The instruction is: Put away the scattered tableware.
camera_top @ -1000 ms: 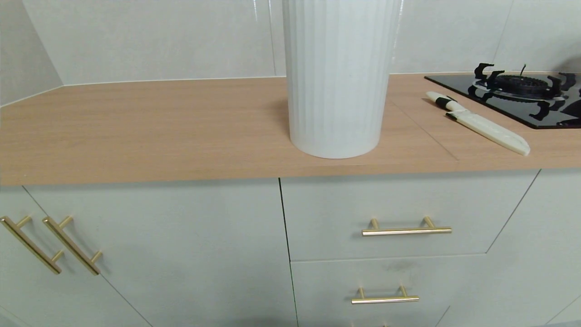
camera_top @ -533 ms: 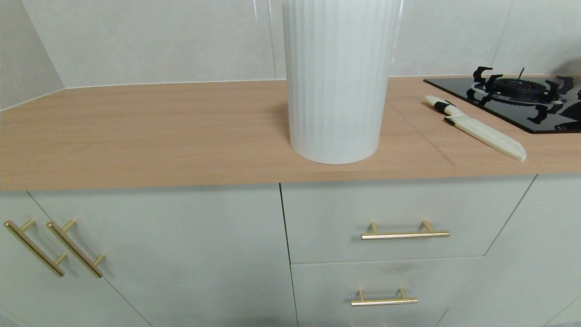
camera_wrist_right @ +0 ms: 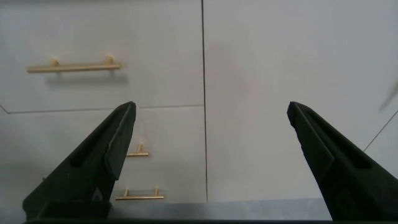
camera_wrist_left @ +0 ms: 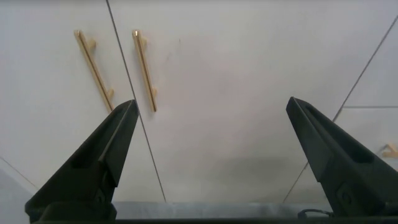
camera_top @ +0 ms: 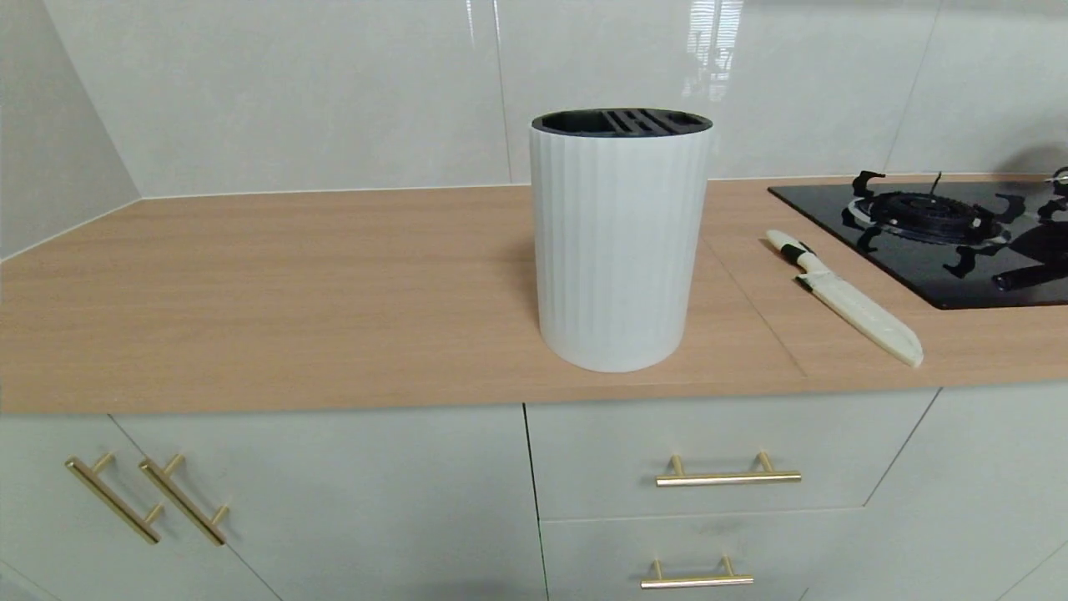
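Observation:
A cream-bladed knife [camera_top: 843, 295] with a white and black handle lies on the wooden countertop [camera_top: 292, 284], right of a tall white ribbed holder [camera_top: 616, 242] with a black slotted top. In the left wrist view my left gripper [camera_wrist_left: 211, 112] is open, facing white cabinet doors with gold handles [camera_wrist_left: 144, 68]. In the right wrist view my right gripper [camera_wrist_right: 211, 115] is open too, facing the drawer fronts with their gold handles [camera_wrist_right: 73, 66]. Both grippers hold nothing.
A black gas hob [camera_top: 934, 234] with a burner grate sits at the counter's far right, close to the knife. White tiled wall [camera_top: 317, 83] runs behind. Cabinet doors [camera_top: 317, 501] and drawers [camera_top: 717, 459] lie below the counter edge.
The head camera has risen, so the whole scene sits lower in the picture and the holder's black top is now in view. Nothing on the counter has moved.

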